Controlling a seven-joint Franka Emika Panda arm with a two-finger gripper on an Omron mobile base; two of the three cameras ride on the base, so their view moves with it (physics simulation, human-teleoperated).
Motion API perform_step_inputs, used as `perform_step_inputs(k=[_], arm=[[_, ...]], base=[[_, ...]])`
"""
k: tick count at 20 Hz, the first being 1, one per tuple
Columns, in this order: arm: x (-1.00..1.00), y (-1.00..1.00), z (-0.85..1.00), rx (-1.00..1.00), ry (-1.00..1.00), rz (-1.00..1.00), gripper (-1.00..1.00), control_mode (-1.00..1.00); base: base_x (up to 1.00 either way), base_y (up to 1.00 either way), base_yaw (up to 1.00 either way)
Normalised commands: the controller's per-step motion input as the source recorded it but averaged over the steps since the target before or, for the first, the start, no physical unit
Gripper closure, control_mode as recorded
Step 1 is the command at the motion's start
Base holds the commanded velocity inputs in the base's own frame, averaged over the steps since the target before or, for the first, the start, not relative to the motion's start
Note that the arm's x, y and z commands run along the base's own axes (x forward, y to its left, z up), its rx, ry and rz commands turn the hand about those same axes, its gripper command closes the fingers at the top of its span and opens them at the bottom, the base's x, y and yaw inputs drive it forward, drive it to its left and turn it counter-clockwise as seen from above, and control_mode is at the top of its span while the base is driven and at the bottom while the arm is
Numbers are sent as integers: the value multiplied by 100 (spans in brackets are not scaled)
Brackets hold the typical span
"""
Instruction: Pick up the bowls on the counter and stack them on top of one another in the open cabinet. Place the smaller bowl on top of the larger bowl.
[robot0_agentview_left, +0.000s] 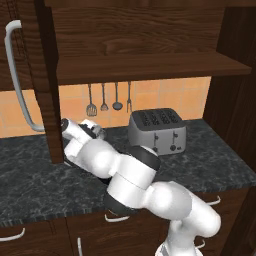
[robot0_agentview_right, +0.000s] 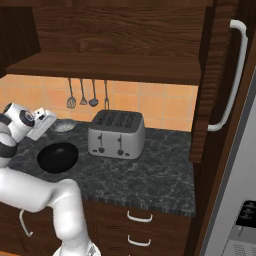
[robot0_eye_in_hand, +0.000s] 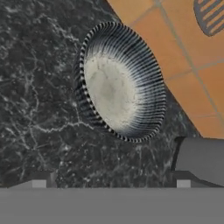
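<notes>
Two bowls sit on the counter (robot0_agentview_right: 150, 170), left of the toaster (robot0_agentview_right: 116, 134) in the right base view. The smaller bowl (robot0_eye_in_hand: 120, 83), opaque and whitish inside with dark blue-and-white ribbed sides, lies near the orange tiled wall (robot0_eye_in_hand: 197, 65), empty and upright on the dark marbled stone. The larger bowl (robot0_agentview_right: 58, 156), glossy black, rests nearer the counter's front edge, apart from the small one. The gripper (robot0_eye_in_hand: 111, 181) hovers just beside the smaller bowl with its jaws spread wide, holding nothing; its two dark tips flank the view's lower edge. Above, the cabinet (robot0_agentview_left: 150, 67) stands open with a bare plank shelf. Utensils (robot0_agentview_left: 109, 99) hang on the wall behind.
</notes>
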Motion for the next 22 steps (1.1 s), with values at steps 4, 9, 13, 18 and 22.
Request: perform_step_inputs(k=[4,9,13,18,22], arm=[[42,3,-24,-1,10,0,-100,-100],[47,21,-28,0,9,0,-100,-100],[40,38,-47,-2,15,2,-100,-100],[21,14,-19,-2,6,1,100,-100],[-4,1,1,0,-1,0,100,-100]], base=[[0,0,0],[0,0,0],[0,0,0],[0,0,0],[0,0,0]])
